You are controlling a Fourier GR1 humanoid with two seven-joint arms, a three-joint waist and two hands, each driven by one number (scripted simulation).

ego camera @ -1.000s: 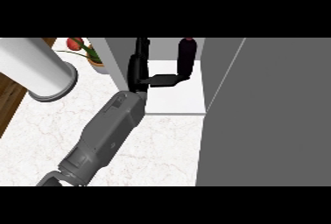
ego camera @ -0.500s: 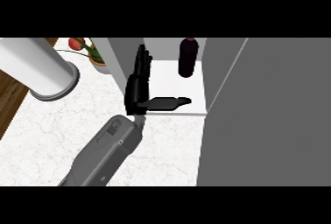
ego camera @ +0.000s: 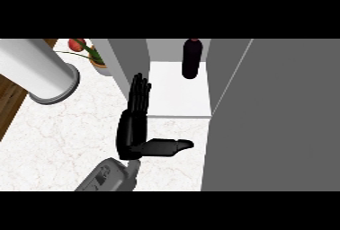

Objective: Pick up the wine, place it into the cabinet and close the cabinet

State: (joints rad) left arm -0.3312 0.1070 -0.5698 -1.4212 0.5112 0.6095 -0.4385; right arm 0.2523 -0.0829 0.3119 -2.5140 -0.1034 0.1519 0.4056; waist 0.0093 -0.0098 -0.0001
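The dark wine bottle stands upright at the back of the open cabinet, on its white shelf. My left hand hovers over the counter just in front of the shelf's left corner. It is open, with its fingers straight and pointing toward the cabinet and its thumb stuck out to the right. It holds nothing and is well apart from the bottle. The cabinet's grey door stands open on the right. My right hand does not show.
A wide white cylinder stands at the left on the marble counter. A potted plant with red flowers sits behind it, next to the cabinet's left wall. Wooden floor shows past the counter's left edge.
My left hand has drawn back from the bottle, out of the cabinet toward the view's lower edge. The bottle has stayed standing on the shelf.
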